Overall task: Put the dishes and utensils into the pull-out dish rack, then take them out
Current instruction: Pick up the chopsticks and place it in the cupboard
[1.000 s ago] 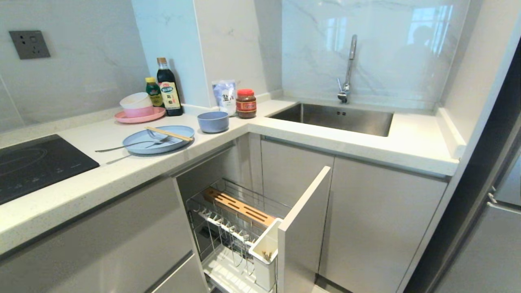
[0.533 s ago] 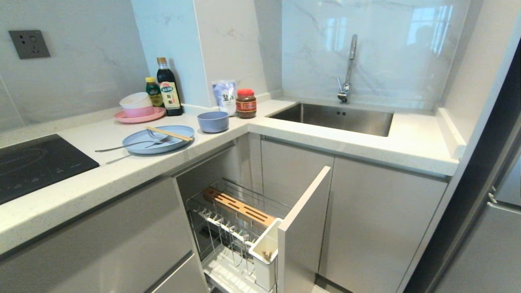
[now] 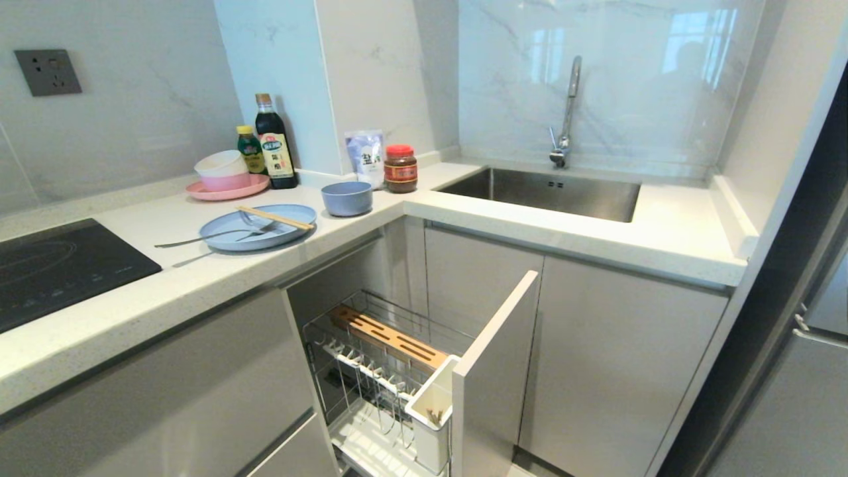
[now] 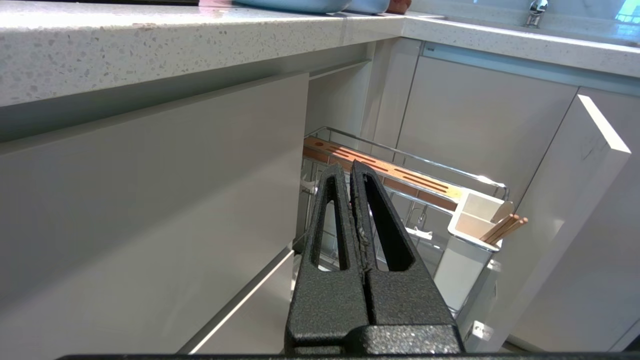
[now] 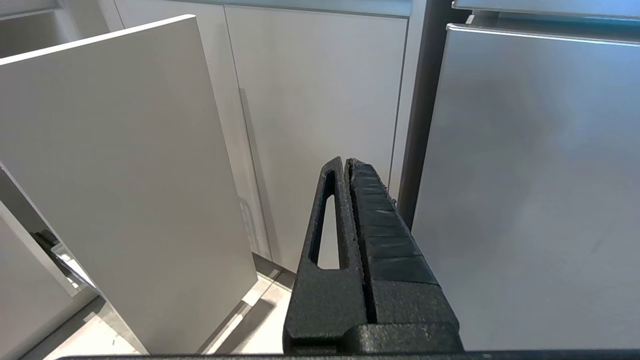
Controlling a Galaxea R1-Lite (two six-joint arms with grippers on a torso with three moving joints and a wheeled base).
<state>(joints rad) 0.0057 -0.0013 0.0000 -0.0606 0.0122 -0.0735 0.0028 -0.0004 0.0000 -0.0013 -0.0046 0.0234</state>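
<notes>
left gripper (image 4: 350, 167) clenched, empty, low by pull-out dish rack (image 3: 391, 344) | right gripper (image 5: 346, 162) clenched, empty, parked | plate (image 3: 258, 226) with chopsticks (image 3: 275, 217), fork (image 3: 218, 235), probably spoon; bowl (image 3: 347, 197) on counter (image 3: 199, 278)

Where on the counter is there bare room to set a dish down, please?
Free: the counter strip between the sink and its front edge, and the patch right of the sink. Crowded: the stretch from the pink plate past the blue plate to the bowl and jar.
</notes>
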